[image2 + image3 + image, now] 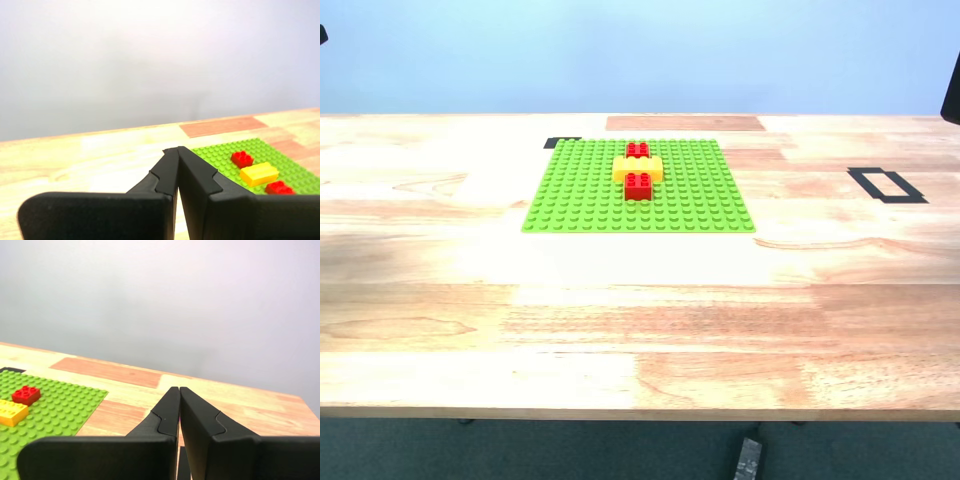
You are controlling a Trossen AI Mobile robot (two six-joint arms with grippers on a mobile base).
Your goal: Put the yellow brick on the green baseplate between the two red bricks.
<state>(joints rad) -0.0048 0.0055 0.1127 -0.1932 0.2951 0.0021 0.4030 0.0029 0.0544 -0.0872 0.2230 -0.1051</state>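
Observation:
The green baseplate lies flat on the wooden table, toward the far side. The yellow brick sits on it crosswise between the two red bricks, one behind it and one in front. My first gripper is shut and empty, raised away from the baseplate; the yellow brick and red bricks show beyond it. My second gripper is shut and empty, off to the side of the baseplate, yellow brick and one red brick.
A black tape rectangle marks the table at the exterior view's right. A small black tape mark sits at the baseplate's far corner. A darker wood patch lies behind the plate. The table's front edge is near the camera.

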